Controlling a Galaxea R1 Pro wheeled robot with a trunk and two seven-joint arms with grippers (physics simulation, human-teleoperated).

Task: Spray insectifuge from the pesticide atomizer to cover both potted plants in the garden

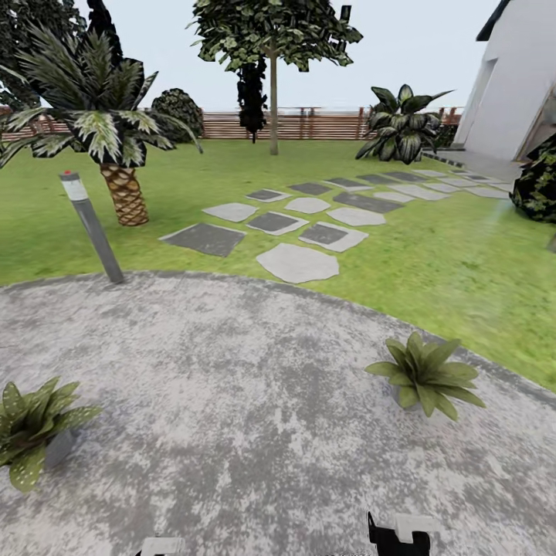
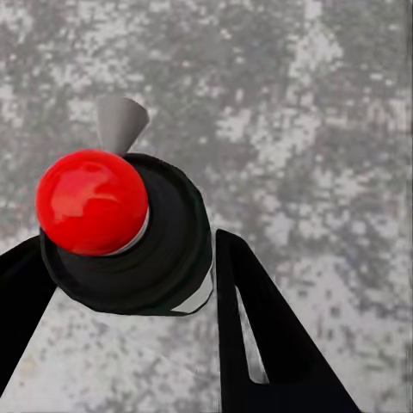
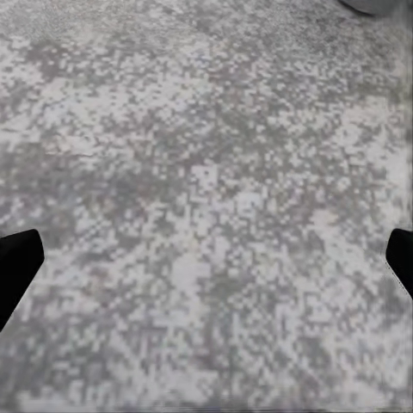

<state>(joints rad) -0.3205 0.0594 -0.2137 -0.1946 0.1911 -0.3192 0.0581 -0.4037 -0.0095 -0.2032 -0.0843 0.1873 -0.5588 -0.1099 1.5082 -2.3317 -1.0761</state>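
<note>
The left hand (image 2: 129,284) is pinching the pesticide atomizer (image 2: 129,232) (red-capped) over the patio (image 2: 327,129). The right hand (image 3: 206,258) is hanging spread. Both potted plants (image 1: 426,374) are sitting apart

light: bright, even | shadows: faint | edges: seemingly bowed | wrist views: coarse, pixelated

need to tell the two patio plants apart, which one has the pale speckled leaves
The plant at the patio's left edge: broad leaves dotted with pale specks. The other plant, to the right, has plain, narrower green leaves.
</note>
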